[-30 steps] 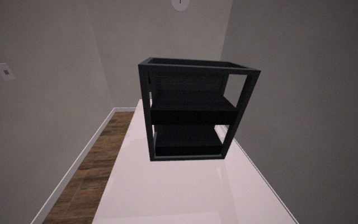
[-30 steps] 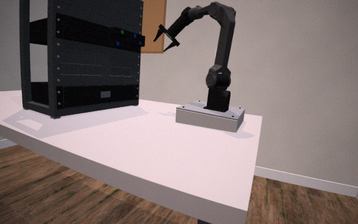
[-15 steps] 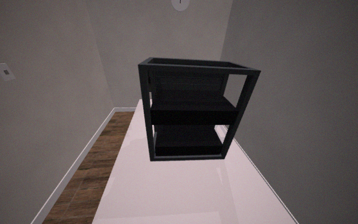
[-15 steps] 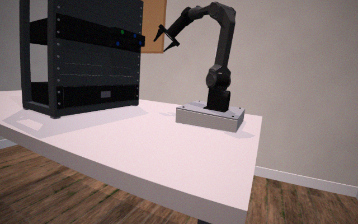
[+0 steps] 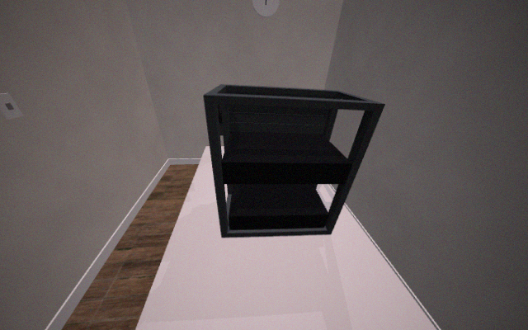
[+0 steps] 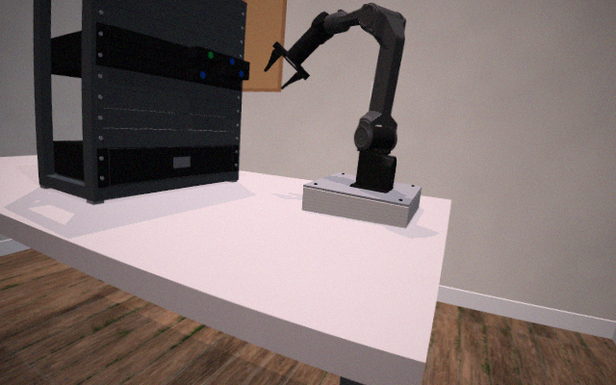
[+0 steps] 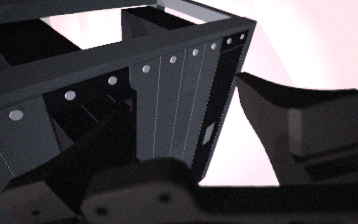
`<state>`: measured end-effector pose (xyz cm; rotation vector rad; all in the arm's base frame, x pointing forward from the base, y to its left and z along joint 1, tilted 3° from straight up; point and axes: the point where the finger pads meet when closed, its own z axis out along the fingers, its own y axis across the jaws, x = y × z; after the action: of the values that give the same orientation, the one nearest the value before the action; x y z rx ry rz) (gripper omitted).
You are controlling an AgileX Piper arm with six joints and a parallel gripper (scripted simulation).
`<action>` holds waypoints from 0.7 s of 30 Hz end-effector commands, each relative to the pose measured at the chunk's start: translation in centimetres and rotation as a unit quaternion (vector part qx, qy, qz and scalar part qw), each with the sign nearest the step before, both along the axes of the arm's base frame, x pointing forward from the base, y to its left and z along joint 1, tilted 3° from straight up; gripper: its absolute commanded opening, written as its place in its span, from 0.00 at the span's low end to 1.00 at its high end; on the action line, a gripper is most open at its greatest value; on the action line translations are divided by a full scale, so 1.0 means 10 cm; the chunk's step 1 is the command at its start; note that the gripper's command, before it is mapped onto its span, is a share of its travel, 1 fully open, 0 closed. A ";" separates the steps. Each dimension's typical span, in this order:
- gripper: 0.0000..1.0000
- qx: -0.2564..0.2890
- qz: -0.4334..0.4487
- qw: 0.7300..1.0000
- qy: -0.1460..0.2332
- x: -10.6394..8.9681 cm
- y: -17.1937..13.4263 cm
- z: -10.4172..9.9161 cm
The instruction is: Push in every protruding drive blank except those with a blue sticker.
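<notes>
The dark rack (image 6: 140, 96) stands on the left of the white table; it also shows from its back in the top view (image 5: 285, 161). An upper drive blank (image 6: 168, 58) sticks out of the rack's front and carries one green dot (image 6: 210, 55) and small blue dots (image 6: 202, 75). A lower blank (image 6: 168, 164) with a grey label sits near the rack's foot. My gripper (image 6: 285, 68) is open and empty, in the air just right of the upper blank's end, apart from it. In the wrist view the rack's front (image 7: 170, 105) fills the frame between my fingers.
The arm's grey base (image 6: 361, 199) sits at the table's right side. A brown panel (image 6: 265, 43) hangs on the wall behind the gripper. The table edge runs close in front of the rack. The arm is hidden behind the rack in the top view.
</notes>
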<state>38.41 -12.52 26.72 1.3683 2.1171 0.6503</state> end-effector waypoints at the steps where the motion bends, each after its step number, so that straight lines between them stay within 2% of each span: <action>1: 1.00 -0.004 0.003 1.000 0.000 -0.01 0.01 0.00; 12: 1.00 -0.042 0.036 0.998 0.006 -0.08 0.17 -0.08; 21: 1.00 -0.130 0.116 0.985 0.014 -0.28 0.50 -0.27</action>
<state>35.95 -8.02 24.20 1.0463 2.2993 0.4476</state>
